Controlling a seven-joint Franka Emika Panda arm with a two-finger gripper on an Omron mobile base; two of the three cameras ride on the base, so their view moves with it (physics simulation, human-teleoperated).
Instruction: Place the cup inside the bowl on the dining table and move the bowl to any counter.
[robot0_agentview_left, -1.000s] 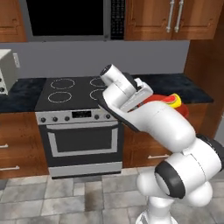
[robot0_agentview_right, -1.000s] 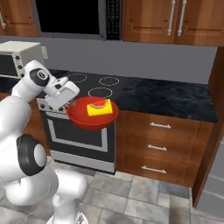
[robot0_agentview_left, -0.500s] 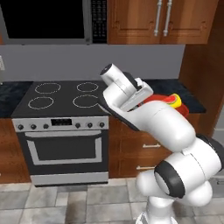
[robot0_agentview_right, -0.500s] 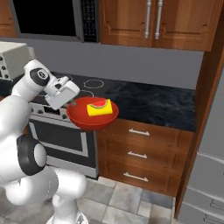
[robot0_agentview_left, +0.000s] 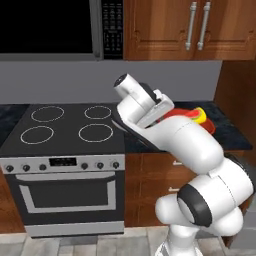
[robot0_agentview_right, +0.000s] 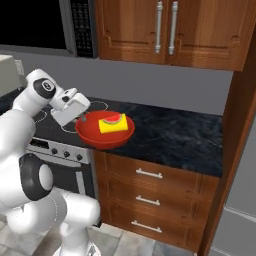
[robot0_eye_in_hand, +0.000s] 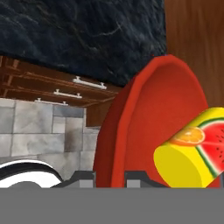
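Observation:
The red bowl (robot0_agentview_right: 104, 138) hangs in the air at the front edge of the black stone counter (robot0_agentview_right: 172, 134), with my gripper (robot0_agentview_right: 83, 118) shut on its left rim. Inside it lies the yellow cup (robot0_agentview_right: 112, 124) on its side. In the left base view the bowl (robot0_agentview_left: 210, 128) and cup (robot0_agentview_left: 200, 116) peek out behind my arm, just past the gripper (robot0_agentview_left: 163, 113). In the hand view the bowl (robot0_eye_in_hand: 148, 118) rises between my fingertips (robot0_eye_in_hand: 138, 176), the cup (robot0_eye_in_hand: 190, 154) resting in it with fruit pictures on its side. The dining table is out of view.
A black four-ring stove (robot0_agentview_left: 65, 127) with an oven stands left of the counter, a microwave (robot0_agentview_left: 50, 27) above it. Wooden wall cabinets (robot0_agentview_right: 165, 27) hang over the counter, drawers (robot0_agentview_right: 147, 187) sit below it, and a tall wooden panel (robot0_agentview_right: 232, 150) closes its right end.
The whole picture has shifted: the base has driven right, so the stove slides left and more counter shows. Arm, bowl and cup keep the same pose.

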